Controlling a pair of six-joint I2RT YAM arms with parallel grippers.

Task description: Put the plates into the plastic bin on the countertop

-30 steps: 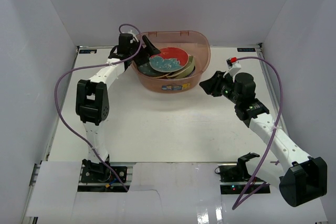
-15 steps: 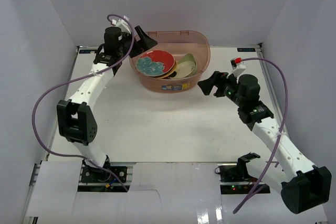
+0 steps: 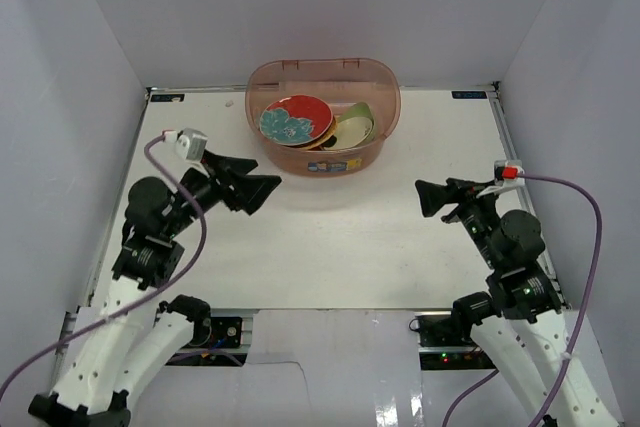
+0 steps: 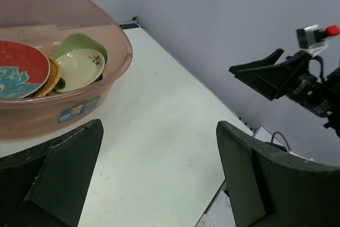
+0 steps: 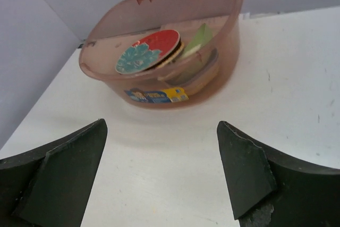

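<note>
In the plastic bin (image 3: 322, 163) at the far edge of the countertop (image 3: 340, 242) the plates (image 3: 297, 119) lay stacked, red one uppermost, and the left gripper (image 3: 265, 190) and right gripper (image 3: 425, 195), both gaping and empty, had pulled back from it, so the task looked finished

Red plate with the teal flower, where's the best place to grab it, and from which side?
Probably its left rim, pinched from above. The red plate lies topmost and tilted on the stack inside the plastic bin, so that edge is exposed, while the bin's wall blocks a sideways approach.
</note>
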